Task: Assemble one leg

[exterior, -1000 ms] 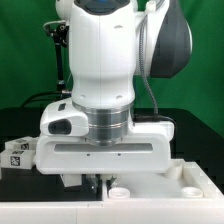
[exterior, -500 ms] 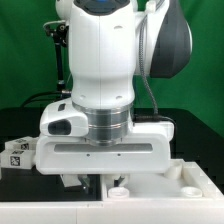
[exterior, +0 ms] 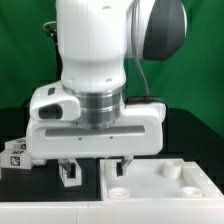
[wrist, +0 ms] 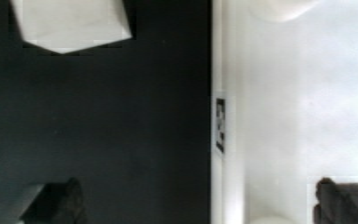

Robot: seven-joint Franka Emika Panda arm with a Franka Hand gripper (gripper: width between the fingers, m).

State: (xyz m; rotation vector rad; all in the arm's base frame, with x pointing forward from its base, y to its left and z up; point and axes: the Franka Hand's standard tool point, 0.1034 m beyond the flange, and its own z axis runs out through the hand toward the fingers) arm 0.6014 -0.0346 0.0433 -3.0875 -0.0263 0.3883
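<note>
A leg (exterior: 12, 153), a small white block with a black-and-white tag, lies on the black table at the exterior view's far left. My gripper (exterior: 97, 172) hangs low over the table, open and empty. One finger (exterior: 68, 173) is over the black table and the other over the large white panel (exterior: 170, 190). In the wrist view my gripper (wrist: 202, 205) straddles the panel's edge (wrist: 220, 125), which carries a small tag. A white block (wrist: 69, 25) lies on the table ahead of the fingers; I cannot tell whether it is a leg.
The large white panel with round holes fills the exterior view's lower right. The arm's body hides much of the table behind it. Cables and a stand rise at the back.
The arm has shifted to the exterior view's left and risen a little. The two fingers now show spread apart below the hand.
</note>
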